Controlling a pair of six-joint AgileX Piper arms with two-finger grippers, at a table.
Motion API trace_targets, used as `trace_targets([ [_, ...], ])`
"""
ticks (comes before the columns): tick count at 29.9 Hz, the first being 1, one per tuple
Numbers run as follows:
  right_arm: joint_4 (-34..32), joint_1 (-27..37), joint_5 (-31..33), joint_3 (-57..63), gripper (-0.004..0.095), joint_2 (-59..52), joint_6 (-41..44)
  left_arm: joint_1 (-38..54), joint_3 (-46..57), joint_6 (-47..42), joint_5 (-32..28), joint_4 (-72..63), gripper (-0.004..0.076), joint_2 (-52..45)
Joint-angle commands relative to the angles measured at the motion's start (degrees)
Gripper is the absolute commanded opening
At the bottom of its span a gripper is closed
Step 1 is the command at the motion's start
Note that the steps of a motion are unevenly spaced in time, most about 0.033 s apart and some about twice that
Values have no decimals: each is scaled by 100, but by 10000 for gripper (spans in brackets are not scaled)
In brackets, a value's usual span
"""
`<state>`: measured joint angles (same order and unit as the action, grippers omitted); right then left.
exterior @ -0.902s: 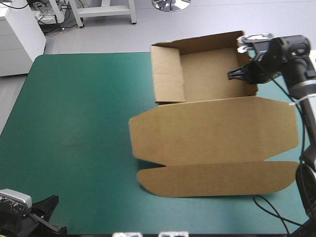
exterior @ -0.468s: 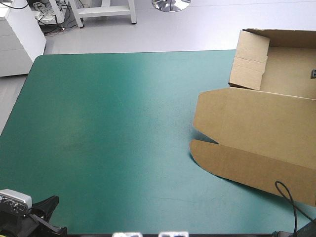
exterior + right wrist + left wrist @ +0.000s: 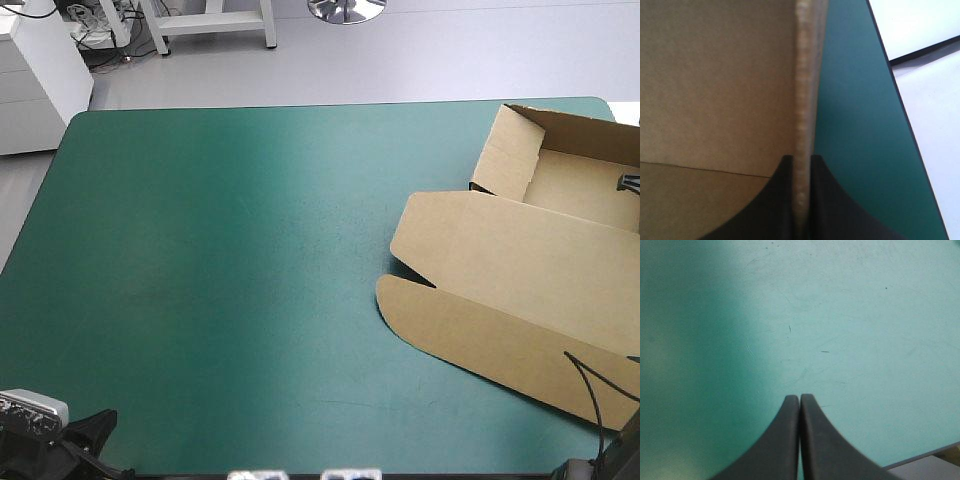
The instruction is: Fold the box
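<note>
The brown box [image 3: 520,260] lies at the table's right side, near the far right corner. It is an open tray with raised walls, its lid and front flap flat toward the near edge; part of it runs out of the high view. My right gripper [image 3: 801,160] is shut on the top edge of a tray wall [image 3: 805,90], with the box floor [image 3: 715,90] on one side. In the high view only a bit of that gripper [image 3: 630,184] shows. My left gripper [image 3: 799,399] is shut over bare teal-green cover, far from the box at the near left corner [image 3: 88,432].
The teal-green cover [image 3: 230,250] stretches left of the box. The table's right edge [image 3: 900,100] runs close beside the held wall. The table's edge [image 3: 925,457] also shows close by my left gripper. A white cabinet [image 3: 35,80] stands beyond the far left corner.
The box has been pulled from the far middle to the table's right side and turned a little. The right arm has gone almost out of the high view. The left gripper stayed put.
</note>
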<state>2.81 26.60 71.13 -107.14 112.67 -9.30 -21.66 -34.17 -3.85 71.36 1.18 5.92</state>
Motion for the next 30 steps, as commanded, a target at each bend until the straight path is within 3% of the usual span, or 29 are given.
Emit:
trace_targets([
  [1,44,45,71,-157,-17,-261,1,-9,-124,-14,-398,-28,-10,93],
  [4,-26,45,71,-157,-2,-261,1,-9,-124,-14,-490,-28,-10,93],
  [7,43,58,71,-157,90,-261,-52,-9,-124,-14,-532,-28,-10,93],
  [10,63,58,71,-157,298,-272,-51,-9,-124,-14,-532,-28,-10,93],
  [14,5,58,71,-167,701,-338,-24,-9,-124,-14,-532,-28,-10,93],
  [17,15,58,71,-181,837,-478,16,-9,-124,-14,-532,-28,-10,93],
  [25,1001,43,71,-314,824,-1313,-46,-9,-124,-14,-540,-67,-10,93],
  [27,1285,30,71,-300,763,-1573,-119,-9,-124,-14,-584,-118,-10,93],
  [30,1430,-92,83,-196,547,-2031,-330,-9,-124,-14,-595,-118,-10,93],
])
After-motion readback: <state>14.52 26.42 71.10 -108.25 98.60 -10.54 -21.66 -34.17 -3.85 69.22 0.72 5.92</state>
